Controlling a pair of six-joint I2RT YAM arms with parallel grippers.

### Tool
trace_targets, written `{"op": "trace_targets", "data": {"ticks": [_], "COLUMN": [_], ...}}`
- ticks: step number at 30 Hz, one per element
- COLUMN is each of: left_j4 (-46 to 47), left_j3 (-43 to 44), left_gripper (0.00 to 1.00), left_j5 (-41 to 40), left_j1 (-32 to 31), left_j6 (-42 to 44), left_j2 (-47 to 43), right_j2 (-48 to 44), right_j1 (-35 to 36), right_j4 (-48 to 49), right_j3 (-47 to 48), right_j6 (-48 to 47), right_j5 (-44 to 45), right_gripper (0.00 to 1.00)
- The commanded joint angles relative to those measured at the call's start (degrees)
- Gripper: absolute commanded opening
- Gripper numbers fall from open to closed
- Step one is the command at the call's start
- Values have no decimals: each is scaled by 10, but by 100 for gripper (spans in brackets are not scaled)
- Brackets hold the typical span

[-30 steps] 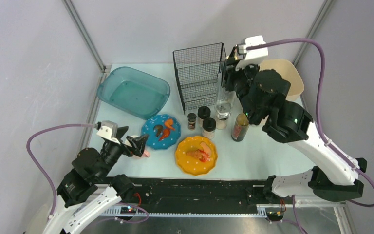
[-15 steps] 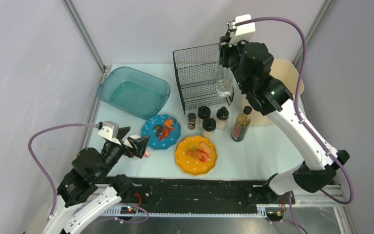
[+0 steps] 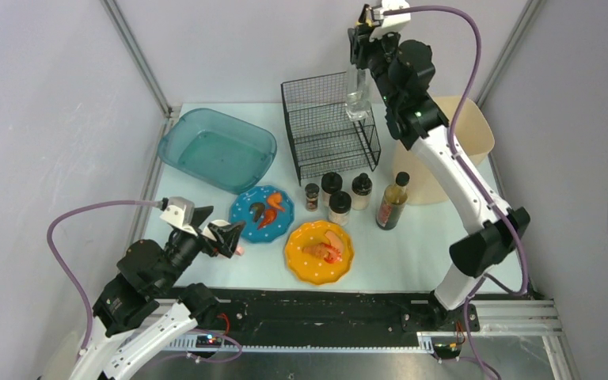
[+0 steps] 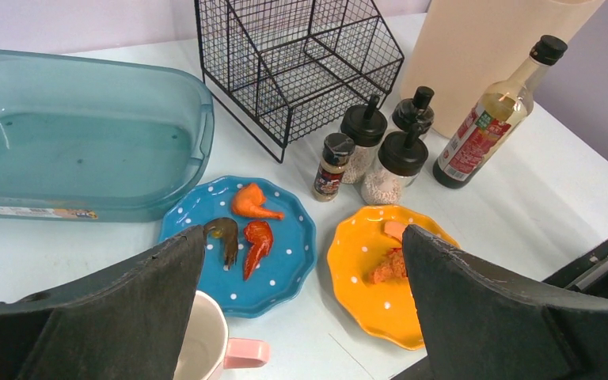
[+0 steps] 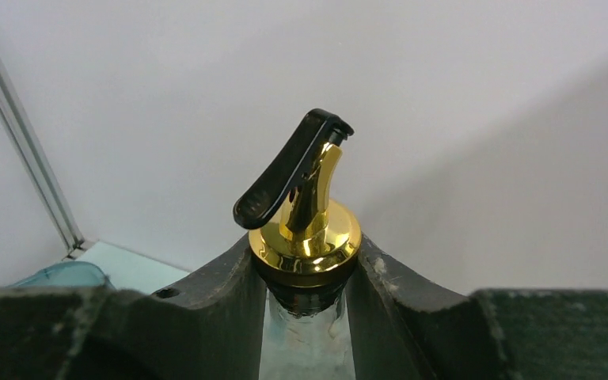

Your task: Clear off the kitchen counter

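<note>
The pale mint-blue kitchen counter (image 3: 412, 237) carries plates, jars and a bottle. My right gripper (image 3: 362, 77) is shut on the neck of a clear glass bottle (image 3: 356, 101) with a gold pourer and black flip lid (image 5: 305, 229). It holds the bottle upright, high over the back right corner of the black wire rack (image 3: 328, 127). My left gripper (image 3: 223, 236) is open and empty, well above the counter at the front left. A white cup with a pink handle (image 4: 206, 344) sits below it.
A teal tub (image 3: 216, 149) stands back left. A blue plate (image 3: 262, 213) and an orange plate (image 3: 319, 252) hold food scraps. Several spice jars (image 3: 340, 207) and a dark sauce bottle (image 3: 391, 204) stand in front of the rack. A beige bin (image 3: 451, 142) stands back right.
My right arm carried the glass bottle level through the air, back over the rack. The left arm has not moved.
</note>
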Motion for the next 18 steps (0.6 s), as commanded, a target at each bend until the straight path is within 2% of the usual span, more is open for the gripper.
{"op": "trace_targets", "data": {"ticks": [1, 6, 14, 18], "left_j4": [15, 15, 15, 15], "left_j3": [0, -1, -2, -2], "left_gripper": [98, 98, 98, 98], "left_j5": [8, 10, 13, 13], "left_j1": [4, 4, 5, 5], "left_j6": [13, 13, 13, 14], "left_j2": [11, 14, 17, 23], "right_j2": [43, 125, 271, 313], "right_j1": [-23, -50, -63, -76], "right_j4": [158, 170, 188, 244], "right_j3": [65, 155, 320, 332], "right_j6": [6, 33, 22, 44], "right_j5": [-71, -102, -133, -138], "right_gripper": [0, 0, 0, 0]}}
